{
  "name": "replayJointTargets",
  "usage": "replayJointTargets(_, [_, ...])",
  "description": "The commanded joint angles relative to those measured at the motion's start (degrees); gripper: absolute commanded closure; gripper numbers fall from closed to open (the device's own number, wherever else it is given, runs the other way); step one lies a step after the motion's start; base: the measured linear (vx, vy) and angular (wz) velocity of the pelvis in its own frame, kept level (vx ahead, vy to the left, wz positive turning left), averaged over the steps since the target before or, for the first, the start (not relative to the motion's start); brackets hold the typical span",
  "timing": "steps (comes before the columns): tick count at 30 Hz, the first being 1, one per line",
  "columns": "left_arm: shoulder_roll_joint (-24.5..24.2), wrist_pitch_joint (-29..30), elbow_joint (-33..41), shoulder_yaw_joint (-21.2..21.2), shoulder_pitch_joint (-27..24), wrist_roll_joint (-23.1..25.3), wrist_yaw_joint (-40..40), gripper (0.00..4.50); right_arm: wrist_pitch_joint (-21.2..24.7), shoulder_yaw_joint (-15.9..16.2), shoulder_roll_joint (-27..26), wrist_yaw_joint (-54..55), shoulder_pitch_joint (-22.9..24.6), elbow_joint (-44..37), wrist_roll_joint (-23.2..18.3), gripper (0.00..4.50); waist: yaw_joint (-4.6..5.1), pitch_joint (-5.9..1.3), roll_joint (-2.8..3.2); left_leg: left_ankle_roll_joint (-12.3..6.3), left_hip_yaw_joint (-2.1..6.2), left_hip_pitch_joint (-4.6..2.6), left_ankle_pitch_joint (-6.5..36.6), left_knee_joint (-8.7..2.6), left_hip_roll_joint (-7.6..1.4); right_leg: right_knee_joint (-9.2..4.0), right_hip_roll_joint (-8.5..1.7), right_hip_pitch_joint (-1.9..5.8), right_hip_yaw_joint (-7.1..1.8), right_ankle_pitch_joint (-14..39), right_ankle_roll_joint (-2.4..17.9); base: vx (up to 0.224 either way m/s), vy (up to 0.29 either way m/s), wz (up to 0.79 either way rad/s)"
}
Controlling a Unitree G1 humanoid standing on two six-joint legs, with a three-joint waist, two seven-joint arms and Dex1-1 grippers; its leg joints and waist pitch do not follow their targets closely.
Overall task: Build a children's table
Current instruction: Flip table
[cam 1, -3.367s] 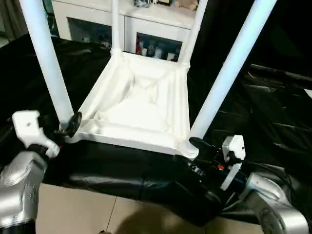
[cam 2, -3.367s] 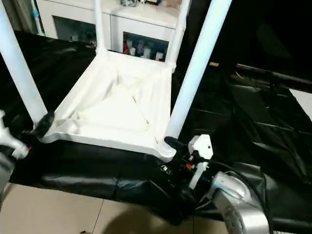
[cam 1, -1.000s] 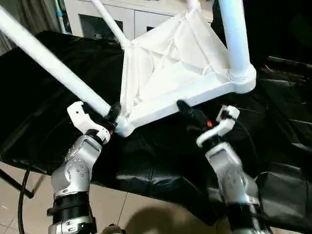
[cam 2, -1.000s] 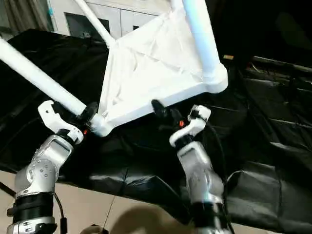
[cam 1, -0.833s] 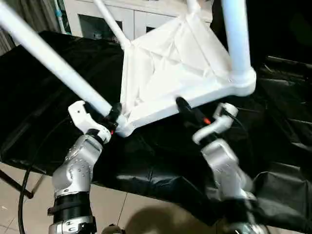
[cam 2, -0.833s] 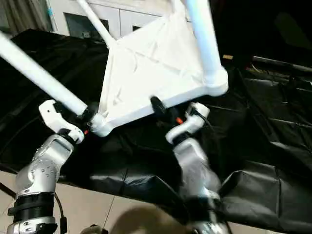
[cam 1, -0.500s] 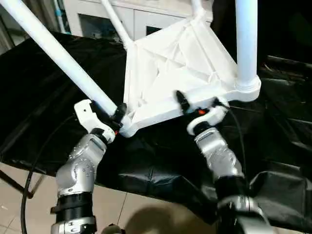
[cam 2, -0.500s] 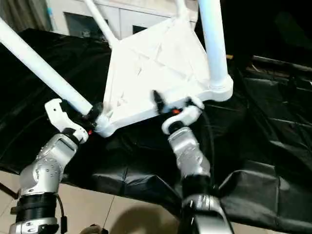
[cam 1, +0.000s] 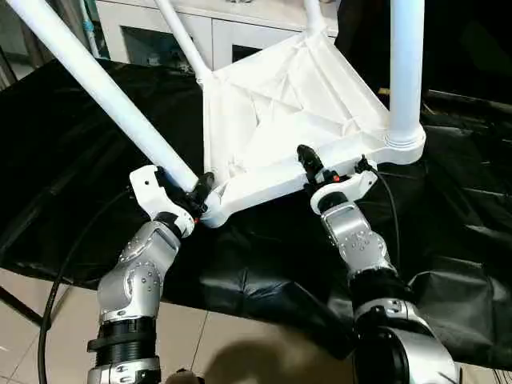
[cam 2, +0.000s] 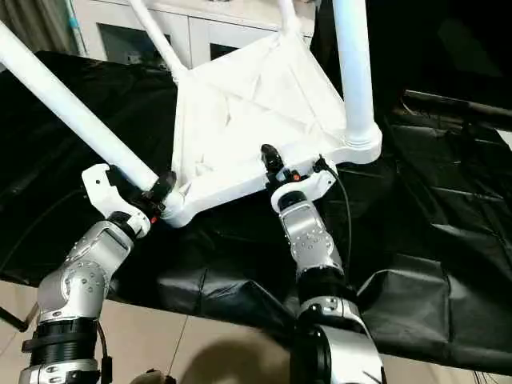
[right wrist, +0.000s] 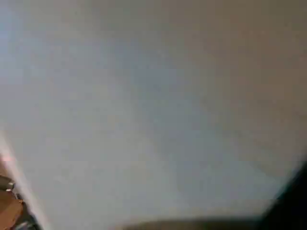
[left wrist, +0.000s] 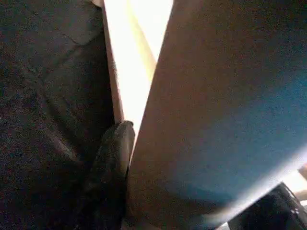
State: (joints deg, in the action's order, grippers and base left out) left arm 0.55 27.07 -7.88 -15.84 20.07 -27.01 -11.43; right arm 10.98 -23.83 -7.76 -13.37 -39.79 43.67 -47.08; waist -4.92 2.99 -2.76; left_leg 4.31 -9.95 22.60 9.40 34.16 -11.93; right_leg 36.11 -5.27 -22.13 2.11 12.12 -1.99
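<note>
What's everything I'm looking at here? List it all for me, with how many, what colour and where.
Children's table: one, white, upside down and tilted on the work table.
Legs: four, white tubes, rising from the top's corners.
Work table: one, draped in black sheeting, under the white table.
Cabinet: one, white with glass-fronted compartments, behind the work table.
Floor: pale tiles, nearest the robot.
Left claw: one, black, clamped on the near corner's leg.
Right claw: one, black, at the top's near edge.
</note>
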Motion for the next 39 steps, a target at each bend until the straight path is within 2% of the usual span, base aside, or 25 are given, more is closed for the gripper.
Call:
replayJointTargets(1, [1.71,-0.69,2.79,-0.06,0.22,-3.47,-1.32,2.18,-1.06,-1.32,-1.87,0.34,-2.96,0.64,0.04,1.32,0.11,-3.76,0.16,2.38,-0.26,-1.35,12.02,-4.68,-0.89,-4.25,-1.88,1.6,-1.3,5.69,7.99,0.0,0.0,0.0])
replayJointTargets(2, [1.74,-0.74,2.8,0.11,0.17,-3.36,-1.38,2.18,-0.94,-1.4,-1.87,0.15,-2.96,0.41,-0.06,1.55,0.09,-3.77,0.24,2.44,-0.25,-1.38,12.3,-4.7,-0.9,-4.29,-1.91,1.58,-1.3,6.28,7.89,0.0,0.0,0.0])
replayJointTargets(3, [1.9,-0.82,2.83,0.33,0.06,-3.36,-1.54,2.18,-0.69,-1.26,-1.66,-0.04,-2.8,0.04,-0.09,1.66,0.16,-3.75,-0.27,2.26,-0.32,-1.31,12.17,-4.68,-0.92,-4.37,-1.9,1.57,-1.33,6.48,7.76,0.0,0.0,0.0])
replayJointTargets(5, [2.11,-1.52,2.57,0.43,-0.05,-3.06,-1.53,2.18,-0.23,-1.17,-1.23,-0.33,-2.5,-0.56,-0.2,1.75,0.07,-3.74,-0.21,2.14,-0.31,-1.33,12.07,-4.69,-0.95,-4.36,-1.97,1.53,-1.34,6.81,7.74,0.0,0.0,0.0])
replayJointTargets(6, [2.3,-1.77,2.55,0.58,-0.13,-2.86,-1.45,2.18,0.05,-1.24,-0.93,-0.38,-2.36,-0.78,-0.29,1.87,0.1,-3.66,-0.5,1.98,-0.33,-1.25,12.04,-4.72,-0.95,-4.45,-1.98,1.53,-1.32,7.5,7.57,0.0,0.0,0.0])
replayJointTargets(9, [2.56,-1.62,2.31,0.42,-0.26,-3.67,-2.29,2.18,0.55,-1.38,-0.29,-0.5,-2.1,-1.58,-0.56,2.08,0.09,-3.64,-0.45,2.0,-0.31,-1.23,11.82,-4.73,-0.99,-4.42,-2.02,1.45,-1.35,7.94,7.22,0.0,0.0,0.0])
replayJointTargets(12, [2.73,-0.98,2.35,0.28,-0.34,-4.86,-3.46,1.44,0.66,-1.39,0.12,-0.67,-2.23,-2.04,-0.61,2.34,0.11,-3.62,-0.29,2.17,-0.36,-1.28,11.99,-4.72,-0.95,-4.47,-2.03,1.37,-1.4,8.36,7.29,0.0,0.0,0.0])
replayJointTargets(13, [2.79,-1.17,2.68,0.62,-0.3,-4.48,-3.43,1.4,0.94,-1.33,0.68,-0.54,-2.52,-2.97,-0.54,2.44,0.22,-3.64,-0.61,2.15,-0.45,-1.3,11.79,-4.66,-0.98,-4.51,-1.96,1.28,-1.41,8.12,7.34,0.0,0.0,0.0])
replayJointTargets(17, [2.52,-2.85,1.79,0.46,0.27,-4.62,-5.27,1.06,1.39,0.05,1.48,-2.02,-2.69,-5.11,0.43,2.54,0.17,-4.34,-0.54,0.78,-0.49,-0.9,5.95,-4.06,-0.83,-3.51,-1.59,1.61,-1.22,-0.42,8.29,0.0,0.0,0.0])
replayJointTargets(18, [2.69,-5.84,1.7,-0.31,0.61,-4.63,-5.93,0.99,1.38,0.49,1.88,-1.85,-2.53,-6.14,1.03,2.55,0.1,-4.34,-0.28,0.11,-0.59,-0.96,4.89,-3.93,-0.81,-3.33,-1.51,1.34,-1.18,-2.84,8.69,0.0,0.0,0.0])
replayJointTargets(19, [2.91,-6.91,1.92,-0.54,0.91,-4.6,-5.82,0.86,1.55,0.47,2.2,-1.72,-2.64,-6.46,1.12,2.56,0.21,-4.26,-0.6,-0.33,-0.74,-0.84,5.85,-3.97,-0.8,-3.44,-1.46,1.32,-1.18,-2.79,9.01,0.0,0.0,0.0])
replayJointTargets(21, [3.89,-7.84,3.31,-3.53,1.64,-9.04,-7.12,0.81,1.68,0.92,2.69,-2.16,-2.44,-7.88,1.51,2.57,0.2,-4.18,-0.66,-0.38,-0.8,-0.78,7.14,-4.0,-0.86,-3.48,-1.59,1.22,-1.21,-1.53,9.31,0.0,0.0,0.0])
replayJointTargets(22, [4.2,-8.47,3.82,-5.44,2.0,-11.51,-7.8,0.81,1.62,0.93,2.8,-2.22,-2.26,-8.56,1.48,2.57,0.15,-4.01,-1.13,-0.05,-0.9,-0.83,8.58,-4.08,-0.91,-3.68,-1.73,1.12,-1.23,1.14,9.38,0.0,0.0,0.0])
replayJointTargets(23, [4.17,-9.08,4.19,-7.67,2.37,-13.79,-7.83,0.81,1.51,1.0,2.9,-1.94,-1.99,-9.34,1.62,2.57,0.1,-4.03,-1.23,0.24,-0.89,-0.83,9.06,-4.1,-0.98,-3.68,-1.84,1.14,-1.24,2.12,9.41,0.0,0.0,0.0])
replayJointTargets(25, [3.62,-9.98,5.53,-11.07,2.56,-17.5,-8.17,0.78,2.01,1.48,3.22,-1.66,-1.19,-11.44,1.96,2.57,0.08,-3.9,-1.94,0.54,-0.91,-0.89,9.41,-4.12,-1.04,-3.67,-1.8,0.95,-1.2,3.86,8.77,0.0,0.0,0.0])
replayJointTargets(27, [2.93,-10.66,7.01,-13.45,1.97,-20.41,-9.29,0.78,2.52,2.31,3.78,-1.73,-0.23,-13.15,2.95,2.57,0.23,-3.92,-1.67,0.74,-0.83,-0.7,7.92,-4.13,-1.04,-3.53,-1.67,1.03,-1.23,2.64,7.95,0.0,0.0,0.0])
replayJointTargets(28, [2.83,-10.79,7.47,-13.88,1.78,-20.9,-9.23,0.78,2.65,2.46,3.94,-1.61,-0.05,-13.52,3.2,2.57,0.31,-3.94,-1.85,0.81,-0.91,-0.74,6.81,-4.0,-0.96,-3.41,-1.48,0.95,-1.21,0.92,7.56,0.0,0.0,0.0])
replayJointTargets(29, [2.51,-10.84,8.93,-15.25,1.16,-22.78,-9.12,0.78,2.91,2.79,4.45,-1.26,0.46,-14.67,3.84,2.57,0.27,-3.97,-1.67,0.85,-0.87,-0.8,6.34,-3.95,-0.93,-3.29,-1.42,1.01,-1.2,0.01,7.45,0.0,0.0,0.0])
replayJointTargets(30, [2.36,-11.0,9.44,-15.51,0.87,-23.7,-9.09,0.78,3.1,2.78,4.6,-1.11,0.64,-15.25,4.01,2.57,0.32,-4.02,-1.95,0.55,-0.94,-0.76,4.97,-3.8,-0.88,-3.06,-1.35,1.13,-1.26,-2.28,7.41,0.0,0.0,0.0])
replayJointTargets(32, [0.84,-11.09,9.68,-16.78,-0.37,-25.71,-10.85,0.78,2.59,2.63,5.61,-0.56,1.23,-16.15,5.09,2.57,0.2,-4.06,-1.72,0.27,-1.02,-0.89,4.07,-3.63,-0.73,-2.92,-1.27,1.07,-1.27,-3.7,7.52,0.0,0.0,0.0])
replayJointTargets(33, [0.18,-11.63,9.46,-17.63,-0.52,-25.92,-11.0,0.78,2.44,2.45,6.1,-0.14,1.63,-16.51,5.43,2.57,0.3,-4.07,-1.88,0.15,-1.1,-0.85,4.0,-3.63,-0.65,-2.98,-1.13,1.15,-1.32,-3.81,7.19,0.0,0.0,0.0])
replayJointTargets(34, [-0.19,-11.99,9.37,-18.53,-0.33,-26.41,-10.49,0.78,2.28,2.31,6.53,0.11,1.96,-16.89,5.7,2.57,0.24,-4.05,-1.54,0.34,-1.07,-0.95,4.37,-3.66,-0.67,-2.97,-1.13,1.11,-1.34,-3.59,7.06,0.0,0.0,0.0])
replayJointTargets(35, [-0.39,-12.11,9.41,-19.15,-0.15,-27.02,-10.29,0.78,2.36,2.25,6.8,0.21,2.24,-17.32,5.74,2.57,0.23,-4.02,-1.58,0.46,-1.09,-1.11,4.96,-3.7,-0.75,-3.09,-1.11,1.0,-1.33,-3.15,6.93,0.0,0.0,0.0])
replayJointTargets(38, [-1.04,-12.45,9.55,-21.1,0.53,-29.09,-9.83,0.78,2.69,2.09,7.66,0.57,3.09,-18.7,5.72,2.57,0.08,-3.86,-1.54,1.61,-1.09,-1.26,6.95,-3.84,-0.79,-3.22,-1.12,0.91,-1.37,-0.91,6.53,0.0,0.0,0.0])
replayJointTargets(39, [-2.62,-13.35,8.41,-22.87,1.35,-29.37,-9.2,0.78,2.71,1.74,9.08,1.26,3.92,-20.09,6.41,2.57,0.11,-3.85,-1.33,2.26,-1.05,-1.29,7.9,-3.94,-0.78,-3.39,-1.09,0.89,-1.34,0.3,6.17,0.0,0.0,0.0])
